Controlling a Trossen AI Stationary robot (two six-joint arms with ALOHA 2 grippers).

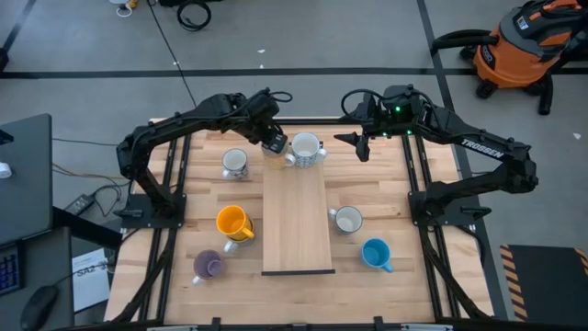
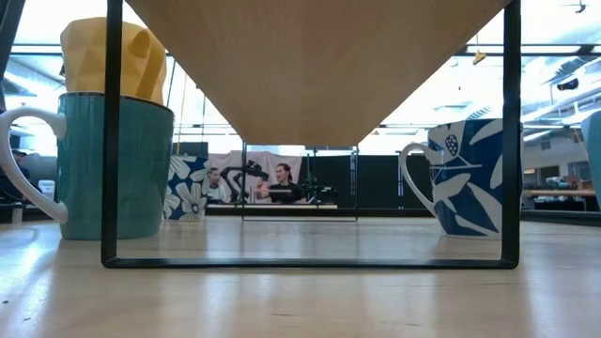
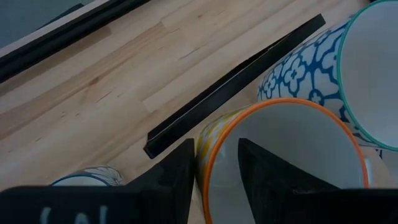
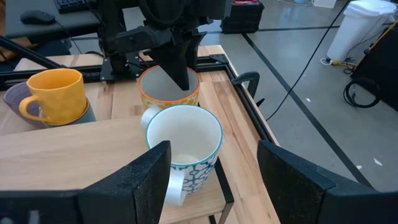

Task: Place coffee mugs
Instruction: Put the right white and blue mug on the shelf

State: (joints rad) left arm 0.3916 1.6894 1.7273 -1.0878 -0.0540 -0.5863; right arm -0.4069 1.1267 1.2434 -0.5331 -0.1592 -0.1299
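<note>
On the raised plank's [image 1: 298,221] far end, two glazed mugs touch: an empty orange-rimmed mug [image 4: 168,91] and a teal-rimmed, blue-patterned one [image 4: 185,146]. The left gripper [image 4: 180,71] straddles the orange rim, fingers parted, not clamping. The right gripper [image 1: 364,147] hovers nearby, spread wide and empty.

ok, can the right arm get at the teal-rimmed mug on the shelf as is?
Probably yes. The right gripper is open with the teal-rimmed mug just ahead between its fingers; the left gripper sits over the orange-rimmed mug behind it, close.
</note>
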